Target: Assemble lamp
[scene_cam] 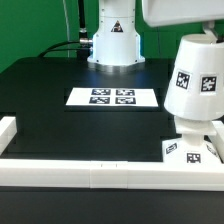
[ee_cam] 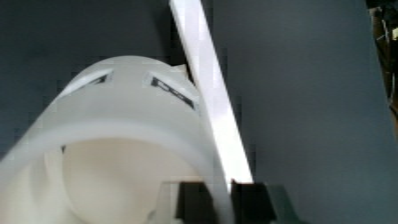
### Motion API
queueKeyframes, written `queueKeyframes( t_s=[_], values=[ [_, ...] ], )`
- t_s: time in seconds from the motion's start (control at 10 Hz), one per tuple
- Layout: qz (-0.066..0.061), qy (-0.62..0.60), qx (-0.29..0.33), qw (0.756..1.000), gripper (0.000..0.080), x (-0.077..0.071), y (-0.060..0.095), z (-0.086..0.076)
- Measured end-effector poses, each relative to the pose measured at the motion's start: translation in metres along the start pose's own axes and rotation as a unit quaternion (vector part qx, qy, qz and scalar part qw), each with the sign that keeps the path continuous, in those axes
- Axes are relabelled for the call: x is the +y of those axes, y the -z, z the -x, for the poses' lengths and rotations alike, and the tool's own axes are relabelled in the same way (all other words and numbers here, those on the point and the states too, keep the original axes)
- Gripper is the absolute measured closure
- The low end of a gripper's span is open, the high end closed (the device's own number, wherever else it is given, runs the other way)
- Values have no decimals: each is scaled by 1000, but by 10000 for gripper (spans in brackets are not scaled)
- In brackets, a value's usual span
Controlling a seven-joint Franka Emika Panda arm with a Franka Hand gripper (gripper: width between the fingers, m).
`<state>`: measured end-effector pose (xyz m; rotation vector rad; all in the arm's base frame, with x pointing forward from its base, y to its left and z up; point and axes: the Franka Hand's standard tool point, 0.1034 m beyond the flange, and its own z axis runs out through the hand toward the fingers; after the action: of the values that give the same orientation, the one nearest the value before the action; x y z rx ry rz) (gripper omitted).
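I see the lamp shade (scene_cam: 194, 77) held slightly tilted over the bulb (scene_cam: 192, 128) on the square base (scene_cam: 189, 150), at the exterior view's right, against the white rail (scene_cam: 90, 172). In the wrist view, the gripper (ee_cam: 222, 200) is closed on the shade's wall. The marker board (scene_cam: 113, 97) lies well apart.

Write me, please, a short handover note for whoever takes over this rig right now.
Claw: closed on the shade, holding it.
Shade: slightly tilted, over the base, at the exterior view's right.
Bulb: not clearly visible, perhaps under the shade.
Done: the shade has been brought to the base.
Left, probably: seat the shade straight, release, and check the bulb.
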<state>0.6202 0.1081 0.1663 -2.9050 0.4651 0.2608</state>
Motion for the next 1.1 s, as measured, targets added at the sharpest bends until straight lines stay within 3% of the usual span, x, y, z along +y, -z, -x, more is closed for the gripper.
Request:
queueKeyframes(
  t_s=[0.5, 0.6, 0.7, 0.8, 0.9, 1.0, 1.1],
  values=[
    [0, 17, -3, 1000, 747, 12, 0, -2],
    [0, 18, -3, 1000, 567, 13, 1, -3],
    [-1, 22, -2, 1000, 567, 15, 2, -3],
    [-1, 24, 0, 1000, 383, 16, 6, -4],
    [-1, 25, -2, 1000, 248, 17, 9, -2],
    [2, 26, -17, 1000, 248, 17, 15, 4],
    [11, 25, -37, 999, 131, 15, 22, 10]
  ],
)
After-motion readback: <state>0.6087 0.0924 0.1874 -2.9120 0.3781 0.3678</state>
